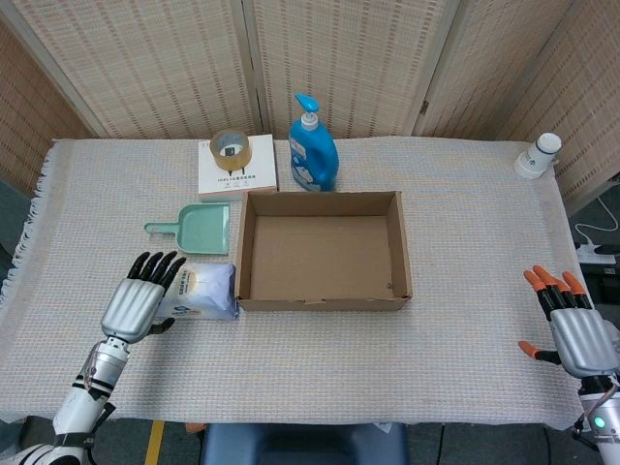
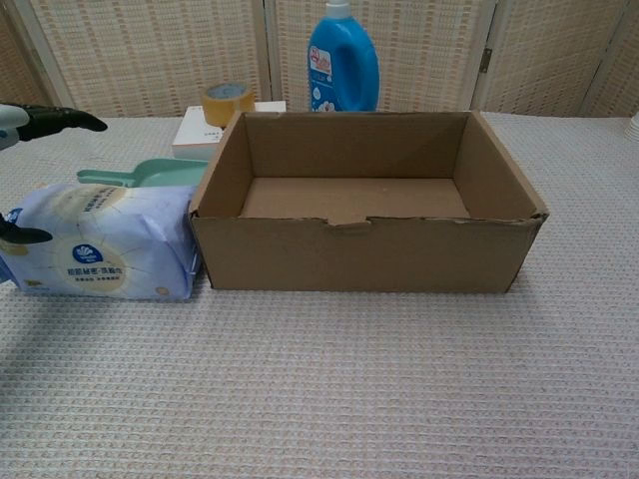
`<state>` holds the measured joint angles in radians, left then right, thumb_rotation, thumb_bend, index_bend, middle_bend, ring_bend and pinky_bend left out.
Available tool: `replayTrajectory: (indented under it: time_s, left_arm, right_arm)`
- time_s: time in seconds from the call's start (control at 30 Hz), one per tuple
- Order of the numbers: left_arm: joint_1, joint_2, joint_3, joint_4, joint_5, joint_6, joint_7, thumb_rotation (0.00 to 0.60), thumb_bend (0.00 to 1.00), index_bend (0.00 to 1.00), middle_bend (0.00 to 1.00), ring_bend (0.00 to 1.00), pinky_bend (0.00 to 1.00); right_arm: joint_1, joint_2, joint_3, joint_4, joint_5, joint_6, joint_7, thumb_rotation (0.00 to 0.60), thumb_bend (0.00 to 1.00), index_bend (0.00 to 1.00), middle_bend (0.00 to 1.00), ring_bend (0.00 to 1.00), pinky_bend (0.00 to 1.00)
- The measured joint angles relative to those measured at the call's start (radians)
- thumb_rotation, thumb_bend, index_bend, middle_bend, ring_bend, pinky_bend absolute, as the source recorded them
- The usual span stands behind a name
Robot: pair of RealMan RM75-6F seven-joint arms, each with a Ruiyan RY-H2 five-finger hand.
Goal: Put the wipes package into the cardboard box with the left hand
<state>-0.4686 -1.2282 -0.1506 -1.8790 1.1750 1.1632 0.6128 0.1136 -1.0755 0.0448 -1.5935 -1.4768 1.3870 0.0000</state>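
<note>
Our left robot hand, fingers spread, hovers over the wipes package; a shallow grasp could let it slip short of the cardboard box.

The wipes package, a soft pale-blue and white pack with a round cream print on its face, is lying flat on the woven cloth, partly under the spread black fingers of the left hand, which is reaching over its near-left end. The cardboard box, brown, open-topped and empty, is sitting upright just beyond the package on the side away from that hand, its side wall touching or nearly touching the pack.
</note>
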Motion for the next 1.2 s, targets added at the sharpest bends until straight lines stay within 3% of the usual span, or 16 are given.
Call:
replayTrajectory:
  time_s: [0.43,1.07,1.2]
  left_arm:
    - [-0.088,-0.059,-0.018,0.15,-0.175,-0.084,0.013,0.6,0.18,0.0,0.0,0.0,0.03]
    - [-0.183,-0.079,0.006,0.204,-0.327,-0.185,0.042,0.6,0.18,0.0,0.0,0.0,0.03]
    - [-0.215,-0.078,0.016,0.228,-0.38,-0.237,0.046,0.6,0.18,0.0,0.0,0.0,0.1]
  right_arm:
    - [0.007,-0.002,0.003,0.003,0.017,-0.02,0.003,0.6,0.0,0.03,0.0,0.0,0.0]
    - [0.01,0.004,0.001,-0.015,0.037,-0.041,-0.014,0.6,0.0,0.03,0.0,0.0,0.0]
    - [0.012,0.011,-0.001,-0.018,0.046,-0.055,-0.011,0.6,0.0,0.03,0.0,0.0,0.0]
